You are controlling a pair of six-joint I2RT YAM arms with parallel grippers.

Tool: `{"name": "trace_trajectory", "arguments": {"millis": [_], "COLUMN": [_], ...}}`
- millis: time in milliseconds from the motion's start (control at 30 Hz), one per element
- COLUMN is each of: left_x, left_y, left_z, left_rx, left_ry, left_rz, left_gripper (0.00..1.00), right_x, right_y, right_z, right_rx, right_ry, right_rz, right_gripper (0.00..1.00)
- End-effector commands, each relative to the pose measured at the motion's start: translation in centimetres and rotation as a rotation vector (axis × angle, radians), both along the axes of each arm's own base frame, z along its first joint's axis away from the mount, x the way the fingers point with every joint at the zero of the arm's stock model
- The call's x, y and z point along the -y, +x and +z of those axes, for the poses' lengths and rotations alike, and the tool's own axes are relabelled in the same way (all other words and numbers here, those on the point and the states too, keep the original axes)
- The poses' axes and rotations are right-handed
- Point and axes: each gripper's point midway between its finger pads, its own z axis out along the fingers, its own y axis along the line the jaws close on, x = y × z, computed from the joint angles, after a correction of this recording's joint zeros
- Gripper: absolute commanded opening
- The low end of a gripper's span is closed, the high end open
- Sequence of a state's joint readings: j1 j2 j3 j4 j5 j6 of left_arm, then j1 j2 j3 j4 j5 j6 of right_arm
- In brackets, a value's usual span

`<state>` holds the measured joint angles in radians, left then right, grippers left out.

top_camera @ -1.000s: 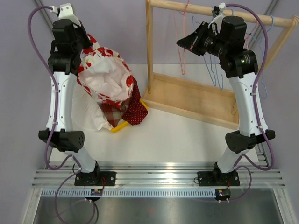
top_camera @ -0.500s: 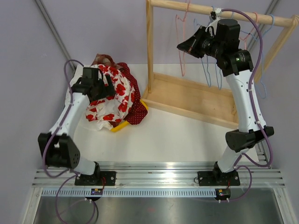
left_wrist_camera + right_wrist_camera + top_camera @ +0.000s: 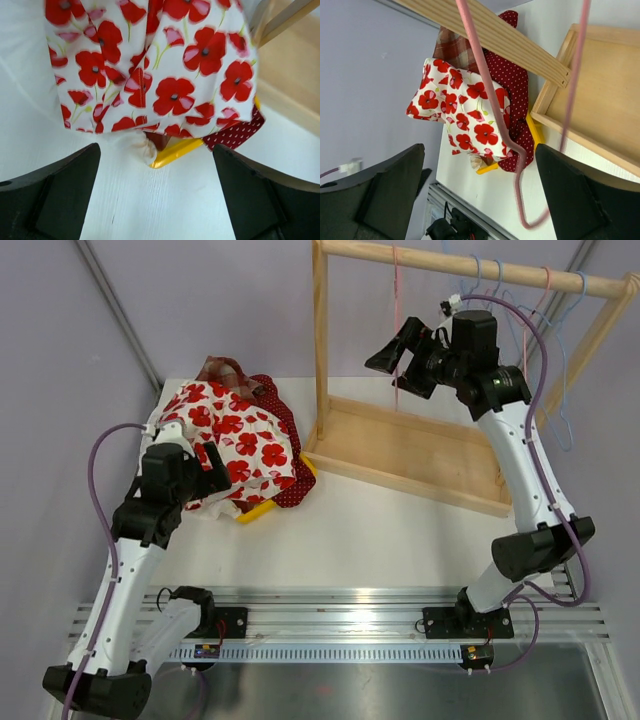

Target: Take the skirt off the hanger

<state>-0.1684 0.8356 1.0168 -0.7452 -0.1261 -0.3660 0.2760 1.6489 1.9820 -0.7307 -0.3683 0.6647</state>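
Observation:
The skirt [image 3: 235,435], white with red poppies, lies crumpled on top of a pile of clothes at the table's back left; it also shows in both wrist views [image 3: 165,65] [image 3: 460,107]. A bare pink hanger [image 3: 397,335] hangs from the wooden rail, and in the right wrist view the hanger [image 3: 492,102] runs blurred between my fingers without touching them. My left gripper [image 3: 213,472] [image 3: 156,200] is open over bare table just in front of the skirt's hem. My right gripper [image 3: 402,362] [image 3: 480,200] is open beside the pink hanger.
A wooden clothes rack [image 3: 420,455] with a tray-like base stands at the back right, with blue hangers [image 3: 560,390] on its rail. Under the skirt lie a red dotted cloth [image 3: 290,460], a plaid cloth [image 3: 222,370] and a yellow piece [image 3: 258,510].
My left arm lowered the skirt onto the pile, let go and drew back toward the near edge. My right gripper opened and released the pink hanger, which now hangs free.

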Motion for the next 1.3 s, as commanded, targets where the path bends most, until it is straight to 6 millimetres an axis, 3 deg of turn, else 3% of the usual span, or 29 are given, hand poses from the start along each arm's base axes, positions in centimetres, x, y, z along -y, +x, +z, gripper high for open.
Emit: {"name": "trace_trajectory", "arguments": {"millis": [0, 67, 100, 167, 200, 300, 467, 667, 833, 1100, 1267], "left_x": [-0.5, -0.5, -0.6, -0.5, -0.5, -0.4, 0.0, -0.2, -0.2, 1.0, 1.5], "left_y": [-1.1, -1.3, -1.5, -1.5, -1.5, -1.4, -1.2, -0.9, -0.7, -1.1, -1.6], "left_z": [-2.0, -3.4, -3.3, -2.9, -2.9, -3.2, -3.6, -4.3, -4.5, -2.7, -1.4], "left_rx": [-0.031, -0.043, -0.028, -0.016, -0.013, -0.011, -0.026, -0.054, -0.064, 0.009, 0.073], "left_ry": [0.023, 0.025, 0.021, 0.014, 0.014, 0.013, 0.011, 0.023, 0.025, -0.015, -0.038], "left_rz": [0.007, 0.006, 0.009, 0.007, 0.007, 0.004, -0.015, -0.001, -0.001, -0.069, -0.106], "left_gripper": [0.99, 0.99, 0.99, 0.99, 0.99, 0.99, 0.99, 0.99, 0.99, 0.99, 0.99], "right_x": [1.1, 0.7, 1.2, 1.2, 1.4, 1.7, 3.5, 4.8, 4.6, 3.8, 4.3], "right_y": [-6.5, -8.7, -11.4, -13.6, -16.4, -20.4, -24.0, -24.8, -23.7, -23.0, -23.4], "right_z": [10.1, 11.2, 13.8, 15.2, 17.7, 21.0, 24.9, 26.5, 26.3, 25.5, 25.2], "right_rx": [0.266, 0.299, 0.383, 0.416, 0.491, 0.532, 0.564, 0.602, 0.614, 0.587, 0.617], "right_ry": [0.112, 0.143, 0.178, 0.234, 0.297, 0.447, 0.557, 0.591, 0.568, 0.602, 0.623], "right_rz": [0.023, 0.041, 0.049, 0.043, 0.065, 0.116, 0.098, 0.047, 0.031, 0.060, 0.044], "right_gripper": [0.99, 0.99, 1.00, 0.99, 0.99, 0.99, 0.99, 0.99, 0.99, 0.99, 0.99]}}
